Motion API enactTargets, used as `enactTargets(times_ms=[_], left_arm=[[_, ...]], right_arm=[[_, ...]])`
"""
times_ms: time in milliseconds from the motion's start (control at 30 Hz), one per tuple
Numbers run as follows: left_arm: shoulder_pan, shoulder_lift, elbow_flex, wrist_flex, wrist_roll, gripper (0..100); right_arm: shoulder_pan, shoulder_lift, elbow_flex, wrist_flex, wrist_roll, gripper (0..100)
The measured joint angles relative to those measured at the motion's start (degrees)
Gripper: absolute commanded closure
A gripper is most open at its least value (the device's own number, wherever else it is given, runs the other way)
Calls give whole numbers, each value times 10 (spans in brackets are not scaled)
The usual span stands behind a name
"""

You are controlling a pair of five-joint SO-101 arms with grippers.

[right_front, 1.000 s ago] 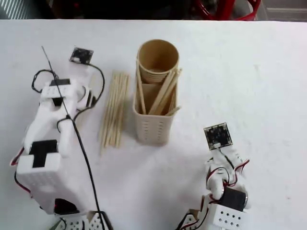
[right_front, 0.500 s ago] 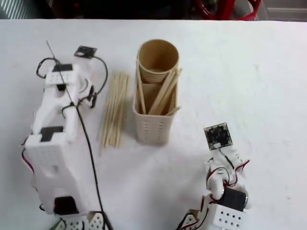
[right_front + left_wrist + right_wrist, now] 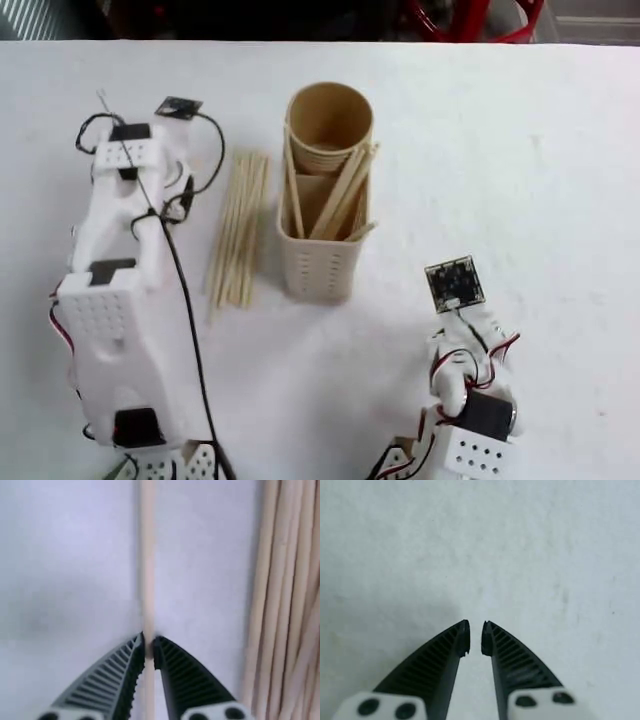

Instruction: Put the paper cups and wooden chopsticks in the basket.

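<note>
A cream perforated basket [image 3: 320,262] stands mid-table. Stacked paper cups [image 3: 329,122] fill its far end and several wooden chopsticks [image 3: 345,195] lean inside it. A loose pile of chopsticks [image 3: 238,228] lies flat on the table just left of the basket. My left arm [image 3: 120,230] stretches along the pile's left side. In the left wrist view my left gripper [image 3: 149,642] is shut on a single chopstick [image 3: 147,555] lying on the table, apart from the pile [image 3: 285,580]. My right gripper [image 3: 475,637] hangs over bare table, slightly open and empty.
The right arm [image 3: 470,385] sits folded near the table's front edge, right of the basket. A black cable [image 3: 175,290] runs along the left arm. The white tabletop [image 3: 520,160] has free room on the right and at the back.
My left arm has stretched toward the far side of the table, alongside the chopstick pile. The right arm, basket and pile have not moved.
</note>
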Motion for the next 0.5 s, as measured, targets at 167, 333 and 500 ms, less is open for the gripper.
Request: enactTargets(times_ms=[167,333,500], left_arm=[[26,-124,0,42,7,977],[91,-271,0,93,22,977],[173,-433,0,117,40,977]], right_arm=[[0,0,0,0,0,942],[0,0,0,0,0,942],[0,0,0,0,0,942]])
